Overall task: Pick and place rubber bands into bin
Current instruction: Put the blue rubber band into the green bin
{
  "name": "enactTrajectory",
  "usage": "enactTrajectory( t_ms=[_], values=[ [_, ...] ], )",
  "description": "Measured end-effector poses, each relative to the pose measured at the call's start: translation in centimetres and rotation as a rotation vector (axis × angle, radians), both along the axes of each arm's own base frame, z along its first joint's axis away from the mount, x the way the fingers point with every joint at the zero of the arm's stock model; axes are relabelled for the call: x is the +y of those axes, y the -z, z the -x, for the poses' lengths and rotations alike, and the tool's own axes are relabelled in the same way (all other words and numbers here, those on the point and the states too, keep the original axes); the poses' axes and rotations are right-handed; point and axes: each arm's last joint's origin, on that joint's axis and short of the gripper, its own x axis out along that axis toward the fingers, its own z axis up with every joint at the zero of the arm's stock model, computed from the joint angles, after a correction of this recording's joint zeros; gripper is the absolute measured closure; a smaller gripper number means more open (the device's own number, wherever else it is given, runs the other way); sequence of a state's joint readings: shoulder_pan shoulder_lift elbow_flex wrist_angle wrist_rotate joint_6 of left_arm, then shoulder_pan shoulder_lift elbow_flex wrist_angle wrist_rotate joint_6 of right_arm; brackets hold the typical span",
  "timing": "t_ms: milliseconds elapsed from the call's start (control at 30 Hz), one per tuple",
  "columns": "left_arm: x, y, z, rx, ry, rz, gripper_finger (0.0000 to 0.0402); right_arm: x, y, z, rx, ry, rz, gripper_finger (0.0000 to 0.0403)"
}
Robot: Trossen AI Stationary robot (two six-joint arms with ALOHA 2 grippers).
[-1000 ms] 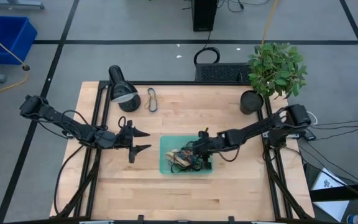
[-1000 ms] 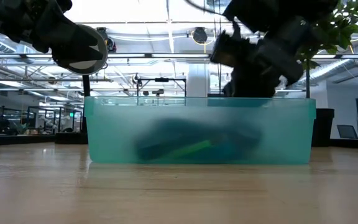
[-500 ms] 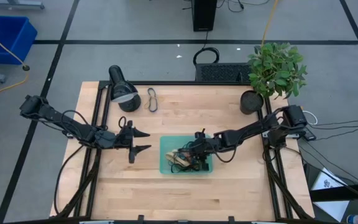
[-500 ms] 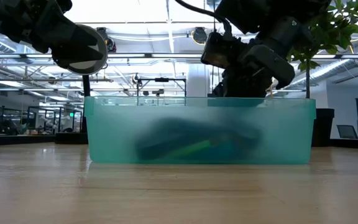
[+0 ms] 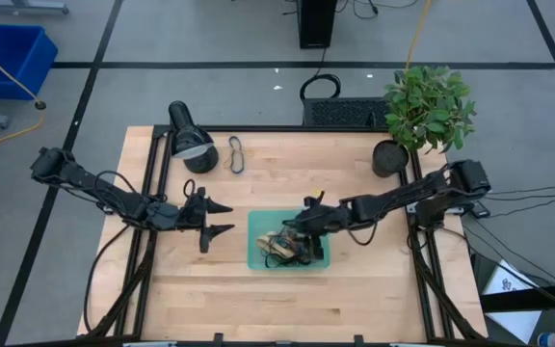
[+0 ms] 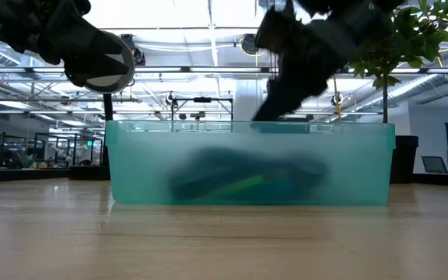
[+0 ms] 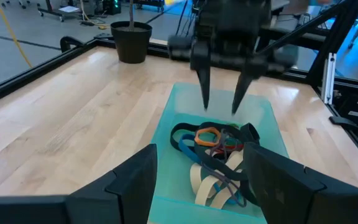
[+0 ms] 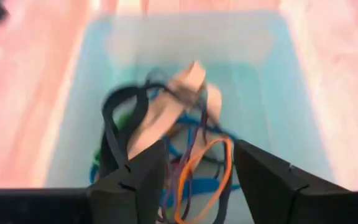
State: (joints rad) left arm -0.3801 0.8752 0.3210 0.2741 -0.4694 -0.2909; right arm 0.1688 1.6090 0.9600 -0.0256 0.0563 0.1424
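Both grippers stood spread: we saw the right gripper (image 5: 303,227) over the bin (image 5: 256,260), empty above rubber bands (image 7: 213,155); left gripper (image 5: 222,218) at centre-left.

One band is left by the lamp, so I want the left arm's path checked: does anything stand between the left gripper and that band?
Nothing visible does. The left gripper hangs open left of the bin; bare wood separates it from the rubber band, with the lamp beside the band.

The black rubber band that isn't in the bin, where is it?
In the high view, that rubber band lies on the table's far left part, right beside the black lamp, well away from the bin.
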Motion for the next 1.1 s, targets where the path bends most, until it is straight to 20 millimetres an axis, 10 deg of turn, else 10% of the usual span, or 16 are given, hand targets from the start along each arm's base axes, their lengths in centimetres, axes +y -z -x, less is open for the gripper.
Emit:
enactTrajectory(
  t_ms=[500, 867, 1100],
  values=[
    [0.0, -0.1, 0.0, -0.013, -0.019, 0.0, 0.0156, -3.3, -8.1, 2.5, -0.317, 0.082, -0.012, 0.021],
    [1.5, -1.8, -0.9, -0.026, -0.119, 0.051, 0.0156, -5.5, -9.5, 2.3, -0.455, 0.13, 0.032, 0.0212],
    [4.3, -6.0, -2.4, 0.321, -0.116, -0.114, 0.0156, -6.2, -9.5, 2.3, -0.454, 0.165, 0.015, 0.0209]
  ],
)
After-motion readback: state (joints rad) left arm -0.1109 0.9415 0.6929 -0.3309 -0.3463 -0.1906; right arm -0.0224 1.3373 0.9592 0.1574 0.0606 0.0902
